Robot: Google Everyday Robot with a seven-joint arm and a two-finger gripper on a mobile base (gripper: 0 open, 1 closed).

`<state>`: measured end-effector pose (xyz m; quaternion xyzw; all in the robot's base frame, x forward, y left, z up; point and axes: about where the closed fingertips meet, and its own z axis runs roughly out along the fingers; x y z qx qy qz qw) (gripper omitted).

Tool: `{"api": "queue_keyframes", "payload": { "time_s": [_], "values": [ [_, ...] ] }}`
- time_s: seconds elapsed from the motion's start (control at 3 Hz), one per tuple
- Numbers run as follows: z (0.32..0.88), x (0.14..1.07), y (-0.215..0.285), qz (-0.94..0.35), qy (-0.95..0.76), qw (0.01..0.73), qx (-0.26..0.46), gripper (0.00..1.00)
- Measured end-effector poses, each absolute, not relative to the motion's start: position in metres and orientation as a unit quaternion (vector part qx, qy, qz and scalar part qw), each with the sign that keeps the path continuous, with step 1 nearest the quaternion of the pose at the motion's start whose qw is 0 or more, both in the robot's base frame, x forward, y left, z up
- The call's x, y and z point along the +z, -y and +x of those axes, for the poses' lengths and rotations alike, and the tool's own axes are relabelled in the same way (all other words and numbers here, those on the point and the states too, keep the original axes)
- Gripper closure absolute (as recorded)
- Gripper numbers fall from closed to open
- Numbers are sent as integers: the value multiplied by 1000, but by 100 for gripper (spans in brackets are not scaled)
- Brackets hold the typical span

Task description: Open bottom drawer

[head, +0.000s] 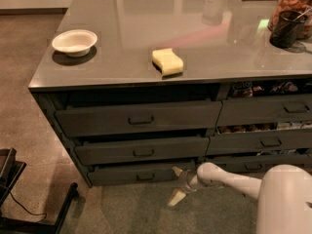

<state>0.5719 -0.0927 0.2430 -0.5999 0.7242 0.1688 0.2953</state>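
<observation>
The bottom drawer point(122, 174) is the lowest, thin-fronted dark grey drawer of the left stack, with a small loop handle point(145, 177) at its middle. Its front stands slightly out from the cabinet. My gripper point(176, 185) is low by the floor, in front of this drawer's right part and to the right of the handle. Its two pale fingers point(175, 198) are spread apart and hold nothing. The white arm point(229, 179) reaches in from the lower right.
Two taller drawers point(139, 118) sit above it, slightly ajar. The right stack point(263, 143) holds snacks. On the counter are a white bowl point(74, 42), a yellow sponge point(167, 61) and a dark cup point(286, 29). A black chair base point(29, 213) stands at lower left.
</observation>
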Motion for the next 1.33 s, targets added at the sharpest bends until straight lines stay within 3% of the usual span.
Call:
{"api": "queue_keyframes", "payload": {
  "time_s": [1.33],
  "values": [
    [615,202,53,-623,-687,315,199,0]
  ]
}}
